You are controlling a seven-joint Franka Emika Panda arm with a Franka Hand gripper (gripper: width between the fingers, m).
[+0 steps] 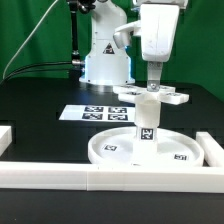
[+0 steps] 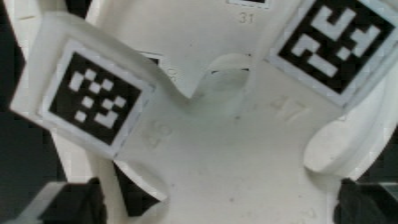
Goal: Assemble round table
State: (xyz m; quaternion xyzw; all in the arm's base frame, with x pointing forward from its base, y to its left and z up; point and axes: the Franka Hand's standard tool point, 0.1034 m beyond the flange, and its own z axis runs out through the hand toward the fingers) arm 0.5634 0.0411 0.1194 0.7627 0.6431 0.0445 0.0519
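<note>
step, as judged: cross-shaped foot piece (image 1: 152, 96) sits atop upright cylinder leg (image 1: 146, 124), which stands mid round disc (image 1: 108, 150). gripper (image 1: 155, 84) hangs just over foot, claw spread wide, released, nothing visibly grasped. next move likely: close on foot, twist tight. white bars (image 1: 60, 178) hem disc at front and at exterior view's right. open room above.

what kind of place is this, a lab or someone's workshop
Most likely a robotics lab: a white robot arm over a black table, a green curtain behind, and a marker board of printed tags.
</note>
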